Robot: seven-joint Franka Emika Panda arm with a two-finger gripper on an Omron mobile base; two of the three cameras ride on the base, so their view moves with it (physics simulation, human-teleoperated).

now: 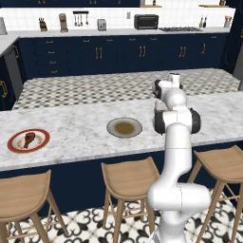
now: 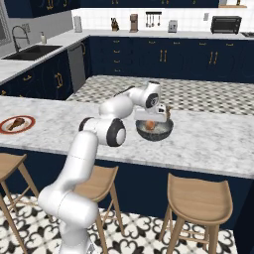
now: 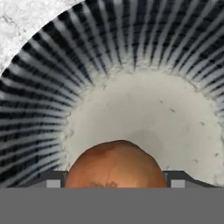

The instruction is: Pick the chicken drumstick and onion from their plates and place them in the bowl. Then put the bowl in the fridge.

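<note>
1. Marble-patterned white counter [image 1: 80,137] runs across the left base view and carries all task items; three wooden stools [image 1: 129,176] stand along its near edge.
2. Far left on the counter, the red-rimmed white plate [image 1: 28,141] holds the chicken drumstick [image 1: 29,138], lying flat with its thin bone end toward the near edge. In the right base view the same plate [image 2: 17,124] and drumstick [image 2: 16,123] sit at the left edge of the frame.
3. Near the middle of the counter in the left base view, the grey-olive plate [image 1: 124,127] with a brownish centre lies flat with nothing on it, well apart from the red-rimmed plate.
4. Right of the grey-olive plate, the white arm rises from the floor and bends over the counter. In the right base view, the gripper [image 2: 152,122] points down into the dark bowl [image 2: 155,130].
5. The bowl stands upright on the counter. In the hand view its ribbed dark wall [image 3: 39,109] surrounds a pale floor.
6. The onion [image 2: 150,124] is inside the bowl, directly under the hand. In the hand view the onion [image 3: 114,164] sits between the two dark finger tips [image 3: 50,179].
7. Gripper state: the jaws stand wide, one on each side of the onion. Whether the pads press on the onion cannot be told.
8. Behind the counter, navy cabinets [image 1: 118,54] with gold handles line the back wall.
</note>
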